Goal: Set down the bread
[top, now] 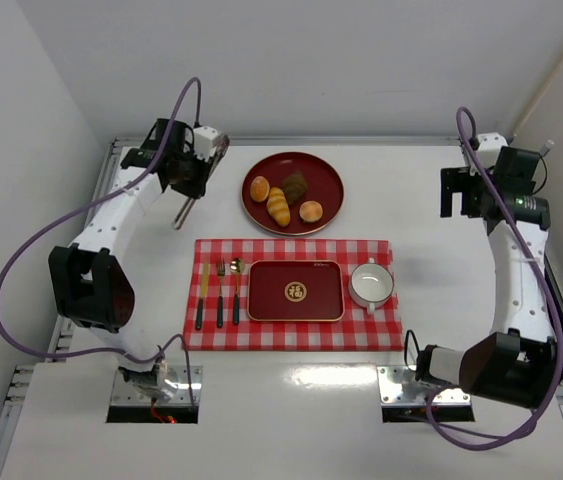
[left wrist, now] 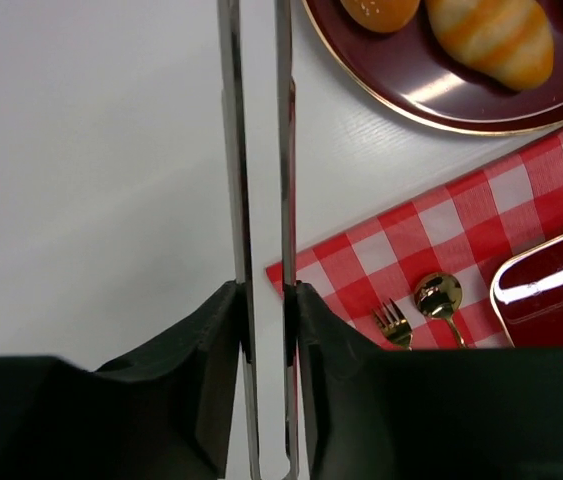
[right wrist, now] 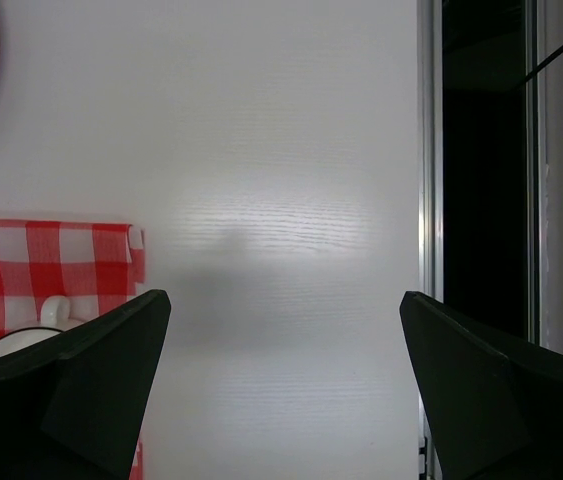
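left jaws clamped tight on the handle end of metal tongs (left wrist: 233, 150), presumably to lift food without touching it. blades squeezed near-parallel with a narrow gap between, carrying nothing. hanging over the bare bench (top: 291, 410), just beside the round red plate (top: 326, 180), tips short of its rim.

the bread (top: 259, 187), taken here as the round golden bun on the tongs' side of that plate, resting untouched. a second, similar bun (top: 311, 211) on the cup's side; cannot tell for certain which to take. between them a ridged yellow roll (top: 278, 206) and a dark brown piece (top: 295, 183).

nearer the arms, a red-checked cloth (top: 361, 330) set like a place setting: rectangular red tray (top: 266, 290) in the middle with nothing on it, likely the landing spot; cutlery (top: 219, 295) on one side, white cup (top: 371, 285) on the other.

right jaws spread wide and empty, over bare bench by the far right edge, well apart from the plate, probably to leave the left arm room.

glossy, rounded crust: likely to slip or dent under a hard pinch.
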